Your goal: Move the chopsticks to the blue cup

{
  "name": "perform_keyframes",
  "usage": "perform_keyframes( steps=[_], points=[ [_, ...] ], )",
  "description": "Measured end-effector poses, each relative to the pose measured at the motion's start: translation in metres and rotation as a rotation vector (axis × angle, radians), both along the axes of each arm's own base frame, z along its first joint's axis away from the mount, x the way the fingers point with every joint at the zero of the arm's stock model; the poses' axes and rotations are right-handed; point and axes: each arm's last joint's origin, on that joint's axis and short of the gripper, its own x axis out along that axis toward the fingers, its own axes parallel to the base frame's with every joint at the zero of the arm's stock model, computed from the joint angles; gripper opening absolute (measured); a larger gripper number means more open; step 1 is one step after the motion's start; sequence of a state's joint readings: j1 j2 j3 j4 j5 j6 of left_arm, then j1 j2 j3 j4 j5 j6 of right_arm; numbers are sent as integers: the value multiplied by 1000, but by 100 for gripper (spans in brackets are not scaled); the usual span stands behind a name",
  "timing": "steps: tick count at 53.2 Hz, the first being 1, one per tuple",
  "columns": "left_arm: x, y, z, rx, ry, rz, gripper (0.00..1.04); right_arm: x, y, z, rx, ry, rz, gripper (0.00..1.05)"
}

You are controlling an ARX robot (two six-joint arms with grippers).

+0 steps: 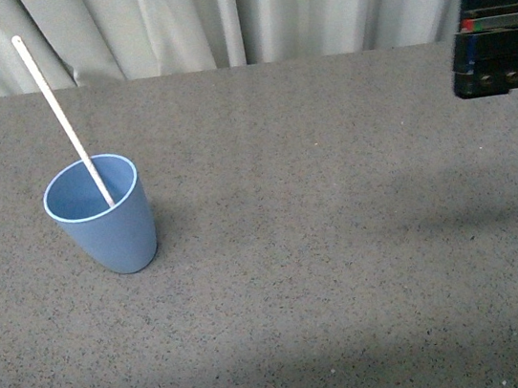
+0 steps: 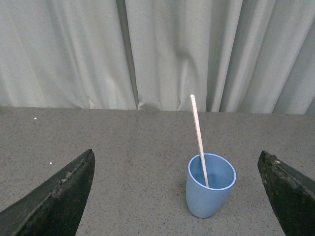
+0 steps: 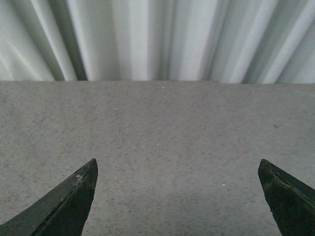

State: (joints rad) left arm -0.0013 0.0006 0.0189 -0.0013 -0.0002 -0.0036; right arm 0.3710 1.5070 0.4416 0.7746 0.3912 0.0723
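Observation:
The blue cup (image 1: 103, 216) stands upright on the grey table at the left. The cream-white chopstick (image 1: 60, 116) stands inside it, leaning back and to the left, its top well above the rim. In the left wrist view the cup (image 2: 209, 189) and chopstick (image 2: 198, 137) sit ahead of my left gripper (image 2: 177, 162), which is open and empty and apart from the cup. My right gripper (image 3: 177, 164) is open over bare table. Part of the right arm (image 1: 497, 30) shows at the far right of the front view.
A white pleated curtain (image 1: 234, 14) hangs along the table's far edge. The grey speckled tabletop (image 1: 345, 259) stretches from the cup to the right arm.

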Motion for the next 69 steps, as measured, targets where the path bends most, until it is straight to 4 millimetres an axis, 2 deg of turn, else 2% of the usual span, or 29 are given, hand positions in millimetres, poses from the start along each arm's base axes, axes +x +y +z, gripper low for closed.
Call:
perform_keyframes(
  steps=[4, 7, 12, 23, 31, 52, 69],
  points=[
    [0, 0, 0, 0, 0, 0, 98, -19, -5, 7, -17, -79, -4, 94],
    [0, 0, 0, 0, 0, -1, 98, -36, -13, 9, 30, -203, 37, 82],
    [0, 0, 0, 0, 0, 0, 98, -55, -27, 7, 40, -248, 46, 66],
    [0, 0, 0, 0, 0, 0, 98, -74, -48, 6, 36, -248, 35, 35],
    [0, 0, 0, 0, 0, 0, 98, -91, -62, 7, 35, -252, 37, 0],
    [0, 0, 0, 0, 0, 0, 98, -116, -85, 10, 37, -262, 30, 1],
    [0, 0, 0, 0, 0, 0, 98, -127, -85, 13, 37, -273, 31, 1]
  ],
)
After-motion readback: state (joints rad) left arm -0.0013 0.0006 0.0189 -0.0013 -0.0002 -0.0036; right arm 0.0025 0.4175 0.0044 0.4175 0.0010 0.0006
